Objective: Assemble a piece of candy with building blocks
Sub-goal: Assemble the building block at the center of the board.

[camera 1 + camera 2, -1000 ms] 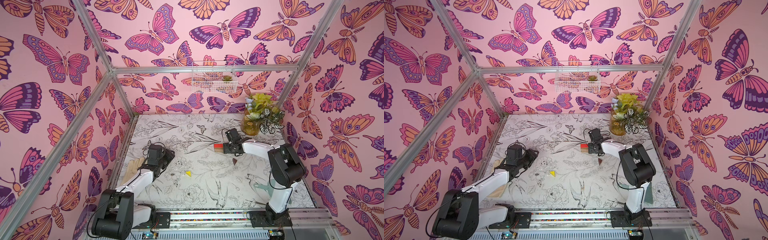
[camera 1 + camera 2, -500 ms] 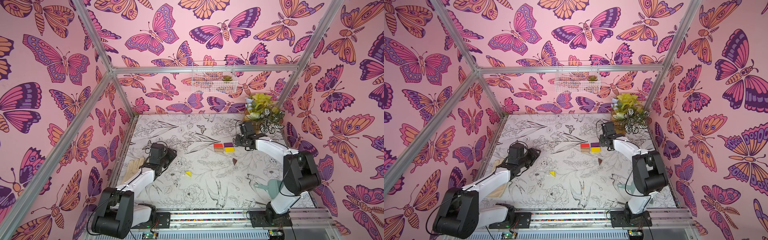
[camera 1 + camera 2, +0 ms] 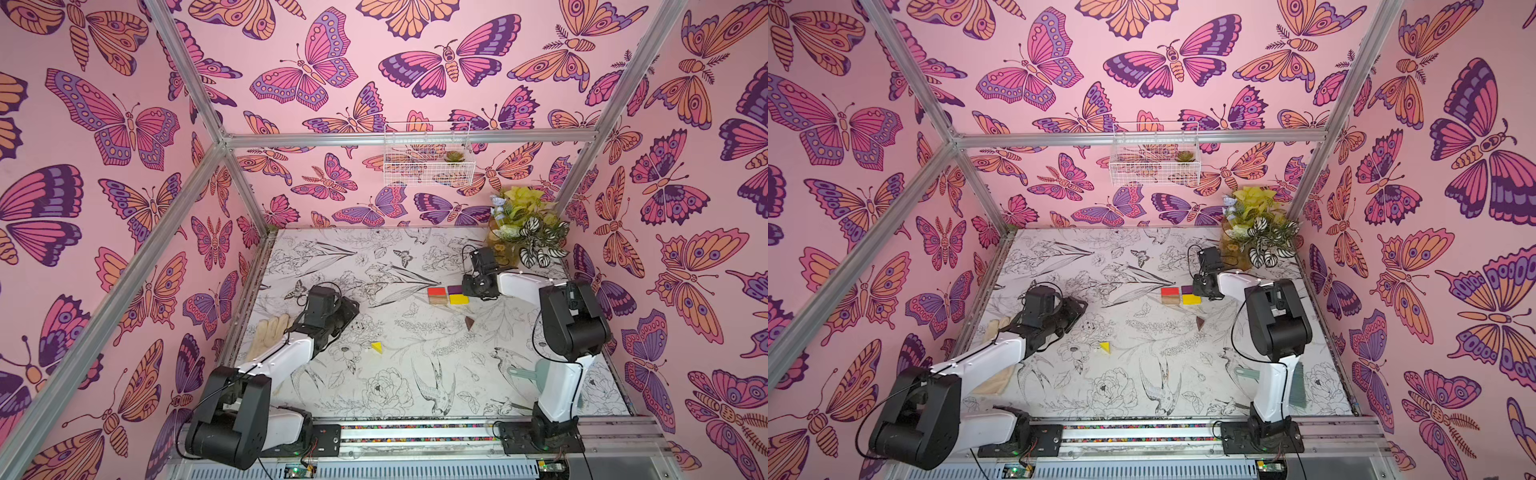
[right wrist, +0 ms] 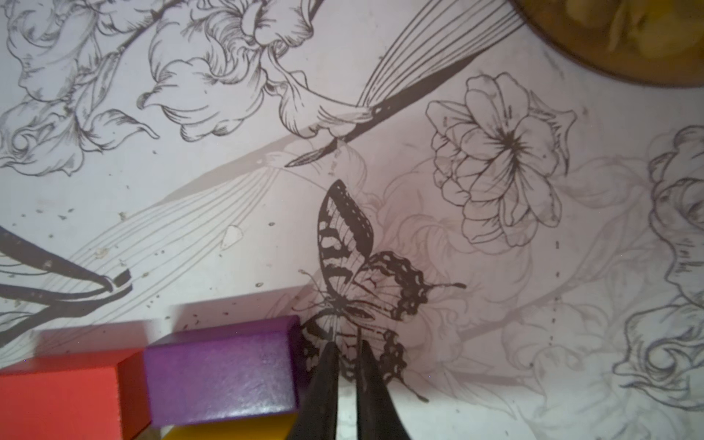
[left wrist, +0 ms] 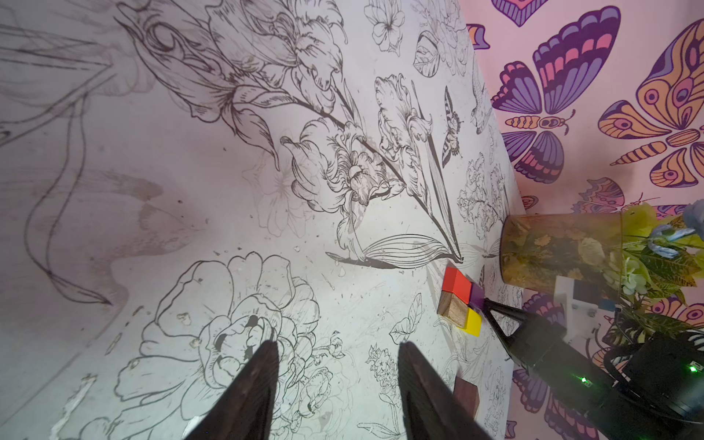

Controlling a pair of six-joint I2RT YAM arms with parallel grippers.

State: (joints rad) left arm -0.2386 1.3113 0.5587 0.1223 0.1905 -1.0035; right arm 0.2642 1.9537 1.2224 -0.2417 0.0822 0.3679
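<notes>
Nearby, right claw (image 4: 347, 346), tips nearly together, empty, flanks the purple block (image 4: 221, 365); left claw (image 5: 339, 344) gapes. Light, rigid dark brown triangle (image 3: 469, 322) likely suits flat-face grip.

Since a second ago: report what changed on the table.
The right gripper drew back off the purple block and yellow block, uncovering them, and shut its fingers empty beside the purple one. The red block, brown triangle and yellow triangle stayed put; the left gripper barely shifted.

Top views: high, down on whole table (image 3: 374, 257); wrist cams close, share blocks (image 5: 457, 285).
</notes>
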